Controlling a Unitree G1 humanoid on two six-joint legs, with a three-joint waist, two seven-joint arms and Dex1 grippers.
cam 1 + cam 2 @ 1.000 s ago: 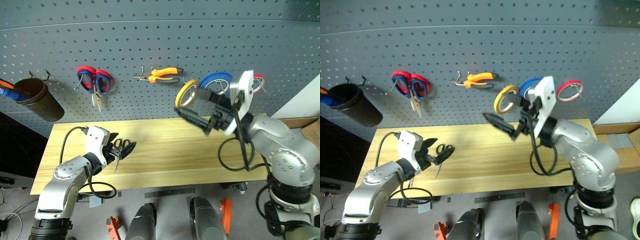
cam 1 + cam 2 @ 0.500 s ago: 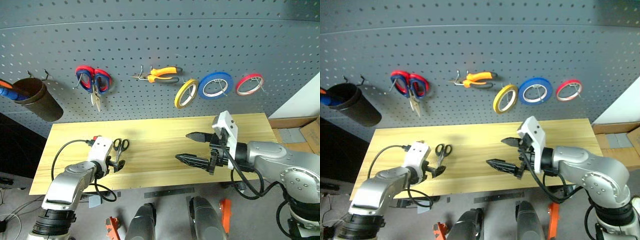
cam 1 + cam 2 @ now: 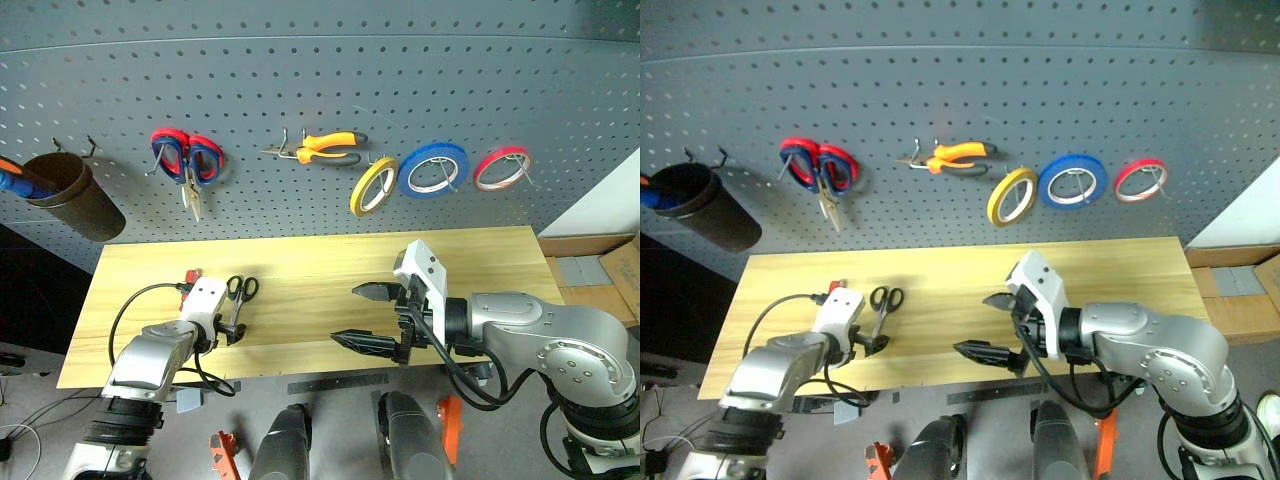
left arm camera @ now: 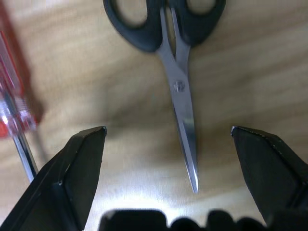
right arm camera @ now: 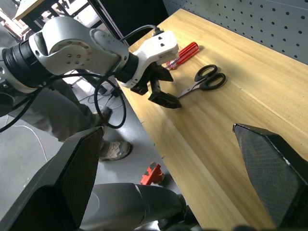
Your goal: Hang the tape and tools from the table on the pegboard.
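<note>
With both jaws spread and empty, the left gripper [image 4: 168,139] straddles the black scissors' [image 4: 171,57] blades, red screwdriver [image 4: 12,115] just outside them; pliers [image 3: 325,148] and tape [image 3: 372,187] already hang on the pegboard [image 3: 400,90], well beyond the right gripper [image 3: 368,315].

Silver-grey jointed arms, white wrist housings, looping black cables; left gripper [image 3: 232,331] and right gripper [image 3: 365,316] have tapered black fingers.

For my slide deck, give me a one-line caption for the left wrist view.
Open left gripper poised over small black-handled scissors on the light wood table, red-handled screwdriver alongside.
</note>
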